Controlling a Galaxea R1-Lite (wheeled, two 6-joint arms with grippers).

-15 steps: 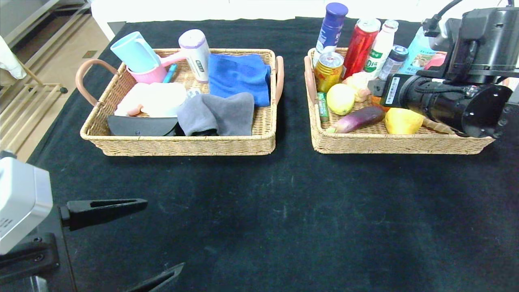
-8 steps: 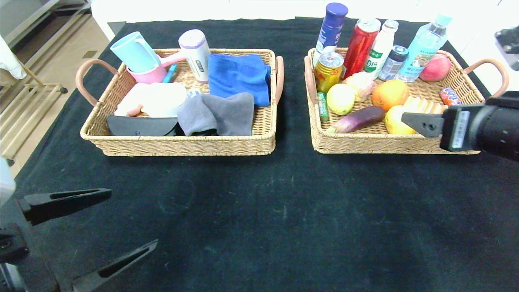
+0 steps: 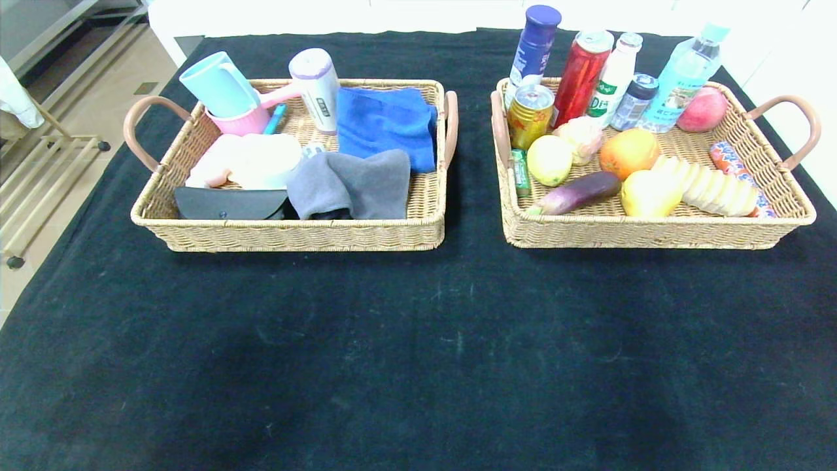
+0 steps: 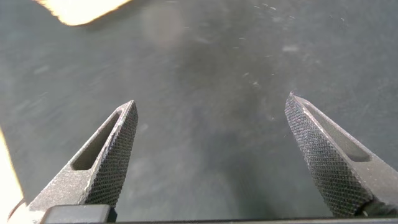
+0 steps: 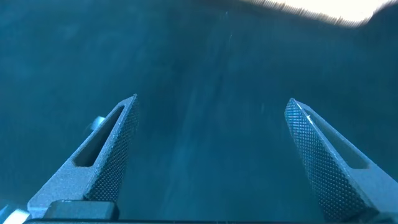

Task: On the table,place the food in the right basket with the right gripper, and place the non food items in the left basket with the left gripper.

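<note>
In the head view the orange point(image 3: 629, 152), the yellow pear point(image 3: 649, 194) and the ridged bread loaf point(image 3: 709, 186) lie in the right basket point(image 3: 654, 233). The folded grey towel point(image 3: 350, 184) and a round white item point(image 3: 258, 160) lie in the left basket point(image 3: 294, 235). The clear tool case does not show clearly. Neither gripper shows in the head view. In its wrist view the left gripper point(image 4: 211, 99) is open and empty above the black cloth. The right gripper point(image 5: 212, 98) is also open and empty above the cloth.
The right basket also holds a lemon point(image 3: 549, 159), an eggplant point(image 3: 579, 191), cans and bottles along its far side. The left basket holds a blue cloth point(image 3: 386, 124), cups and a dark flat item point(image 3: 225, 203). The table point(image 3: 418, 340) drops off at the left edge.
Both arms have drawn back out of the head view. The right arm left the right basket, and the bread loaf now lies uncovered beside the pear.
</note>
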